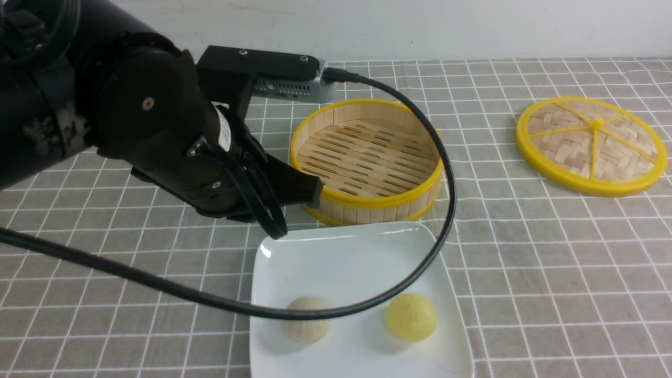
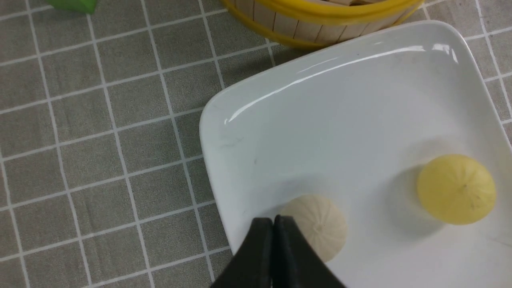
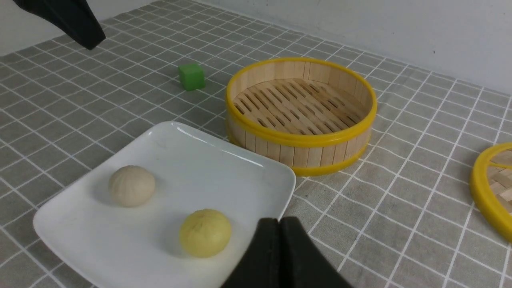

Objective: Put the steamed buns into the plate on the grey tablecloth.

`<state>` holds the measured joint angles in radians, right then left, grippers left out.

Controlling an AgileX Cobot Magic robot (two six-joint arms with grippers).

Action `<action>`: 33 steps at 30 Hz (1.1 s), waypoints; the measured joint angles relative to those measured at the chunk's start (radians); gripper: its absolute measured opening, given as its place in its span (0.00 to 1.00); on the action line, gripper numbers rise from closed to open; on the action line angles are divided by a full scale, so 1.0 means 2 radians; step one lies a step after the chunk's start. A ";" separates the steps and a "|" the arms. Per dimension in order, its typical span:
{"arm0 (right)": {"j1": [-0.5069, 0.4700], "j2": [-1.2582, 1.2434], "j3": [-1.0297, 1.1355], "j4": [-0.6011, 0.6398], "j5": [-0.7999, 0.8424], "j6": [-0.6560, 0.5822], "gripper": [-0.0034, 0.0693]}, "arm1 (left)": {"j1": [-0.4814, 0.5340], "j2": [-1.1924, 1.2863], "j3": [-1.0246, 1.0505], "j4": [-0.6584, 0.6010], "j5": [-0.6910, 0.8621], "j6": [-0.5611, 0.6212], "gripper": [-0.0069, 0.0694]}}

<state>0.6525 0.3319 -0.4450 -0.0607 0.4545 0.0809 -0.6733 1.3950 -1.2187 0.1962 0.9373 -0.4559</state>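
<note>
The white square plate (image 1: 346, 257) lies on the grey tablecloth (image 1: 551, 252), in front of the steamer. The cream bun (image 1: 307, 326) and the pale yellow bun (image 1: 411, 317) both rest inside it, apart from each other. My left gripper (image 1: 316, 191) is shut and empty, hovering above the plate's far left corner; in the left wrist view its tips (image 2: 274, 219) overlap the cream bun (image 2: 322, 228), with the yellow bun (image 2: 456, 189) beside it. My right gripper (image 3: 279, 221) is shut and empty, raised high above the table, out of the front view.
The empty bamboo steamer (image 1: 367, 157) stands just behind the plate. Its woven lid (image 1: 591, 144) lies at the far right. A green cube (image 3: 191, 77) sits left of the steamer. A black cable (image 1: 446, 173) loops over the steamer and plate.
</note>
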 joint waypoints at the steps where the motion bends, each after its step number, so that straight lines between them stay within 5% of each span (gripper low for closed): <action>1: 0.000 0.000 0.000 0.000 0.000 0.000 0.03 | 0.000 0.000 0.000 0.001 0.000 0.000 0.11; 19: -0.011 -0.021 0.021 -0.002 -0.013 0.000 0.05 | 0.000 0.000 0.000 0.040 0.002 0.000 0.12; 33: -0.252 -0.167 0.218 -0.004 -0.011 0.000 0.06 | 0.000 -0.014 0.000 0.050 0.030 0.000 0.13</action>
<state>0.1486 -0.0026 -0.0095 -0.0679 0.4328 0.0809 -0.6733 1.3662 -1.2187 0.2965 0.9980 -0.4554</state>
